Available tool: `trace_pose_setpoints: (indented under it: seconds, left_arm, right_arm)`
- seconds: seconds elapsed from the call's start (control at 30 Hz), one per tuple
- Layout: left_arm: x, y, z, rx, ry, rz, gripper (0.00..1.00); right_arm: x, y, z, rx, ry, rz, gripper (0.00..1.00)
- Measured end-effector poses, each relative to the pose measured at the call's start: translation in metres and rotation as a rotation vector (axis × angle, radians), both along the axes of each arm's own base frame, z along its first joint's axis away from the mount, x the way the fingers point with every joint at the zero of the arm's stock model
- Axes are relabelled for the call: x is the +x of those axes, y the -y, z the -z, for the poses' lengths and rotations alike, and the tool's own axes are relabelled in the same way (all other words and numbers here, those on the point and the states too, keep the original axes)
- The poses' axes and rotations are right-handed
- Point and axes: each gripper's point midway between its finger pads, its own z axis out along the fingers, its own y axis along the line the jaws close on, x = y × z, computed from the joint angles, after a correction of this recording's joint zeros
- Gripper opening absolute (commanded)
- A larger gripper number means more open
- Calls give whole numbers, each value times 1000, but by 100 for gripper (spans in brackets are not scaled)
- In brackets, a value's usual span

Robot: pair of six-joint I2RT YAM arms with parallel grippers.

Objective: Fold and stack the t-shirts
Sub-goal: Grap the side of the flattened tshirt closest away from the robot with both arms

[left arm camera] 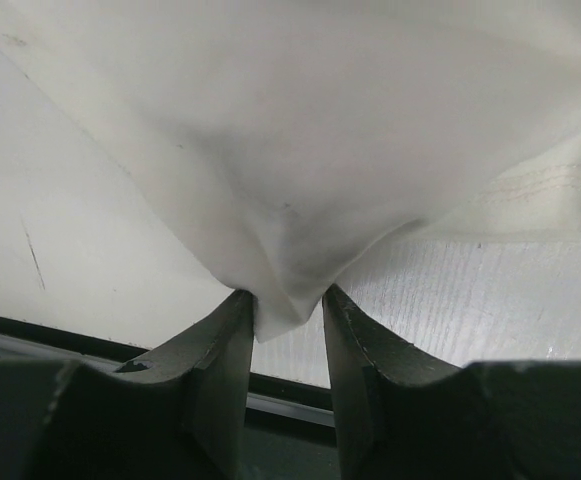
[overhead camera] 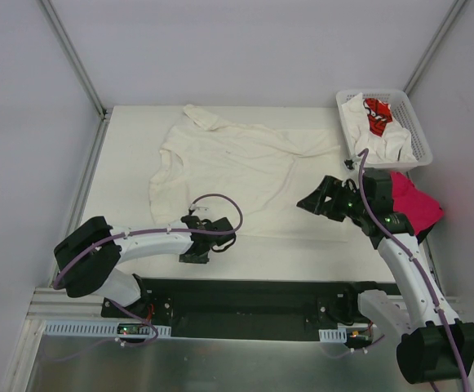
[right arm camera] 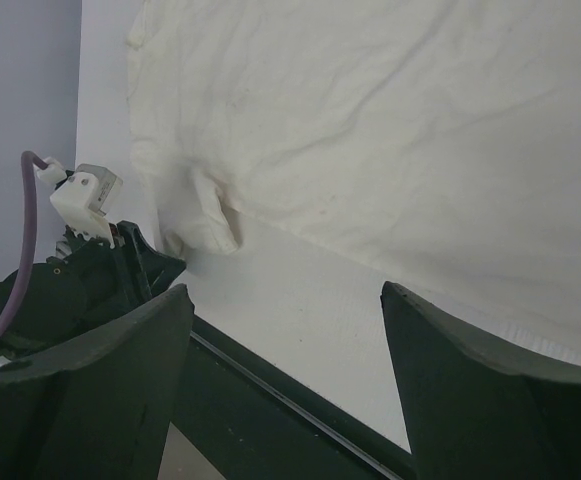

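A cream-white t-shirt point(overhead camera: 237, 163) lies spread and wrinkled on the white table. My left gripper point(overhead camera: 212, 242) is at its near hem and is shut on a corner of the cloth point(left arm camera: 288, 300), which sits pinched between the fingertips. My right gripper point(overhead camera: 312, 201) is open and empty, above the shirt's right part; the shirt's hem point(right arm camera: 390, 130) lies beyond its fingers point(right arm camera: 140, 340). A white t-shirt with red print point(overhead camera: 377, 116) lies in the basket. A magenta-pink t-shirt point(overhead camera: 416, 206) lies bunched at the right, partly behind the right arm. No black shirt shows.
A white lattice basket point(overhead camera: 416, 131) stands at the back right corner. Metal frame posts rise at the back corners, with grey walls on both sides. The black base rail point(overhead camera: 245, 298) runs along the near edge. The left gripper's body also shows in the right wrist view point(right arm camera: 100, 250).
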Motion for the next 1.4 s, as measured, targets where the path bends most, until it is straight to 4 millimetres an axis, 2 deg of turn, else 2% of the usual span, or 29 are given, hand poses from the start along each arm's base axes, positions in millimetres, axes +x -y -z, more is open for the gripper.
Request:
trace_pose_setpoints:
  seconds: [0.13,0.23,0.3,0.43,0.83,0.97,1.07,1.27,1.4]
  left_arm:
    - [2,-1,-1,7,13,-3,31]
    - [4,-1,-1,4,24,-11,22]
    - [4,0,0,2,26,-19,11]
    - [4,0,2,-1,30,-30,0]
    - [4,-1,2,-2,33,-50,0]
    - [3,-2,-1,10,25,-46,0]
    - [9,3,-10,6,42,-39,0]
    - [38,30,-46,-51,146,2,0]
    - [49,37,-62,-70,197,18,1]
  right_arm:
    - [0,1,1,-4,-1,5,78]
    - [0,2,2,-10,-5,6,78]
    - [0,2,3,-14,-5,8,78]
    - [-1,3,4,-20,-12,13,77]
    - [0,4,8,-28,-21,15,77]
    - [3,11,18,-74,-35,32,77]
    - [5,14,32,-106,-83,34,78]
    - [12,17,55,-136,-159,46,85]
    - [11,23,75,-170,-206,70,86]
